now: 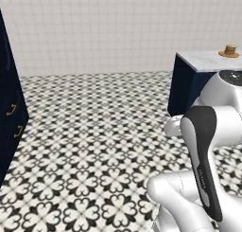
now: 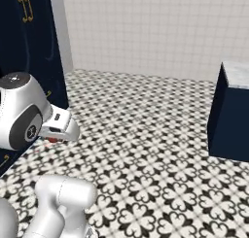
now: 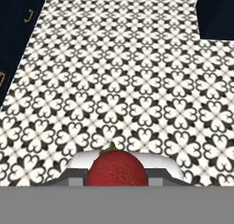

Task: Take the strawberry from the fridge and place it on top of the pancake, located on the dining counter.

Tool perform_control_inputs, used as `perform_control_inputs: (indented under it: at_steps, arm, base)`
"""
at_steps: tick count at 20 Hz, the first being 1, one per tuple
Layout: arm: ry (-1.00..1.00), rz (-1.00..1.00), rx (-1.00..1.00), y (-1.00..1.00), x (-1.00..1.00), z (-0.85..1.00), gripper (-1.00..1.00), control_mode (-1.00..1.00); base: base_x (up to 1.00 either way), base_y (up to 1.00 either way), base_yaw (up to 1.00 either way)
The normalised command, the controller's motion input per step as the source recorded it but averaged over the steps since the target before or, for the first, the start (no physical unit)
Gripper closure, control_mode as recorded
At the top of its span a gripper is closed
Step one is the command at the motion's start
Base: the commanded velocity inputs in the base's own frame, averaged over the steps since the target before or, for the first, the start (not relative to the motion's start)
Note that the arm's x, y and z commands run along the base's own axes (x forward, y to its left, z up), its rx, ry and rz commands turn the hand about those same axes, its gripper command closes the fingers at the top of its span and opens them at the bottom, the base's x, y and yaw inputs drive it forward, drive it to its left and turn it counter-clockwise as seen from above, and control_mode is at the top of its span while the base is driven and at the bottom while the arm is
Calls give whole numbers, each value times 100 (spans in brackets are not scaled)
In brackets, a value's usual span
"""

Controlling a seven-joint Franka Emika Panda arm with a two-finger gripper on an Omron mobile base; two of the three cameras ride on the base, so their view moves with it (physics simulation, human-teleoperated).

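One strawberry point(image 3: 117, 168), clamped in your end effector point(image 3: 117, 181) above the floor point(image 3: 123, 90).

You hold a single glossy, red, rounded berry with a small green tip, well apart from the one tan pancake point(image 1: 229, 49) stack. That stack rests on one flat orange-brown plate point(image 1: 223, 54) on the marbled white-grey counter point(image 1: 203, 60) with its navy base. Under the hand you see black-and-white heart-patterned tiles, with navy cabinets point(image 2: 24, 42) and gold handles point(image 2: 26, 8) alongside.

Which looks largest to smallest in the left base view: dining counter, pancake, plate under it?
1. dining counter, by far the biggest, though cut off by the frame edge.
2. plate, a thin orange rim slightly wider than the stack.
3. pancake, smallest; plate and pancake are distant and tiny, so their margin is slim.
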Motion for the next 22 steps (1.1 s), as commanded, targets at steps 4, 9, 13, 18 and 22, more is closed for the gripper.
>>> perform_control_inputs:
  at_steps: [4, 9, 13, 18, 22]
  arm:
    - [0, 0, 0, 0, 0, 0, 100, 100]
    - [0, 0, 0, 0, 0, 0, 100, 100]
    - [0, 0, 0, 0, 0, 0, 100, 100]
    - [0, 0, 0, 0, 0, 0, 100, 100]
    - [0, 0, 0, 0, 0, 0, 100, 100]
  base:
    - [100, -13, -1]
    - [100, -1, -5]
    - [100, 0, -12]
    - [100, 1, -21]
    - [100, 37, -31]
